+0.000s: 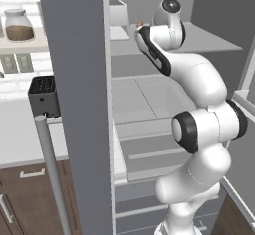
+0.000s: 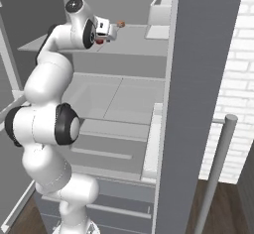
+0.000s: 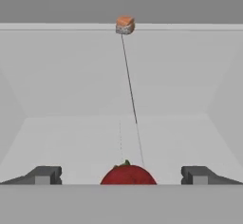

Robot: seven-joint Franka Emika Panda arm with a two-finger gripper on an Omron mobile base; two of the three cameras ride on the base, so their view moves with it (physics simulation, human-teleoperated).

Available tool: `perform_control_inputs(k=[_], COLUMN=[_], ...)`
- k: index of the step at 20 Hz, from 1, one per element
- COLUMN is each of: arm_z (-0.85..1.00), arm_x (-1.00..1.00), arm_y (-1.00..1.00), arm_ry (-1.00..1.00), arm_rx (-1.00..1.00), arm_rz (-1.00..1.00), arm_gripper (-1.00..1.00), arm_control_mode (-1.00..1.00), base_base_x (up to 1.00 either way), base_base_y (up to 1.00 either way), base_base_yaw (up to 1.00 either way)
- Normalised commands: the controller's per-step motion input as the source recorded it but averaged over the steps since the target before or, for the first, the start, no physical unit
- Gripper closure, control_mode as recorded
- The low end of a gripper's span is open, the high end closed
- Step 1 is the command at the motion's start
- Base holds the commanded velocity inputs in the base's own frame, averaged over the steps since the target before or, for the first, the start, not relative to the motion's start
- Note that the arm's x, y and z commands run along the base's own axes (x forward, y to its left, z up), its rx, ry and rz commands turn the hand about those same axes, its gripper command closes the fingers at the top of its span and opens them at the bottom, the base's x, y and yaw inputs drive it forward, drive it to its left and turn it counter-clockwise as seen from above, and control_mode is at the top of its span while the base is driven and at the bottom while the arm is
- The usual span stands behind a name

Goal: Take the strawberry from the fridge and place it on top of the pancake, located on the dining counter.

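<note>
The fridge [image 1: 74, 104] stands open, and my arm reaches onto its upper pale grey shelf [image 2: 139, 42]. In the hand view the strawberry [image 3: 128, 174], bright red with a green stem, lies on the shelf floor midway between the two dark fingertips [image 3: 45, 174]. My gripper [image 3: 121, 175] is open, with a wide gap on each side of the berry and no contact. From the right base view a red speck of the strawberry [image 2: 100, 41] shows just under the hand. The pancake and the dining counter are out of view.
A small tan-orange lump [image 3: 125, 24] sits farther back on the same shelf. A white bin [image 2: 161, 7] stands at the shelf's right. Open fridge doors flank the arm, with bar handles [image 1: 50, 169]. A black toaster [image 1: 44, 95] and a jar [image 1: 19, 26] lie left.
</note>
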Motion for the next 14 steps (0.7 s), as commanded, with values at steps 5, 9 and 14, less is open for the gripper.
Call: perform_control_inputs(k=[5,9,14], arm_z=[-0.04,-0.12,-0.11], arm_x=[-0.15,-0.07,0.03], arm_y=[0.0,-0.01,0.0], arm_ry=[0.03,0.06,0.01], arm_rx=[0.0,0.0,0.0], arm_rz=[-0.04,-0.03,0.0], arm_gripper=[-1.0,1.0,1.0], arm_control_mode=[-1.0,-1.0,-1.0], base_base_x=[0.0,0.0,0.0], base_base_y=[0.0,0.0,0.0], base_base_yaw=[0.0,0.0,0.0])
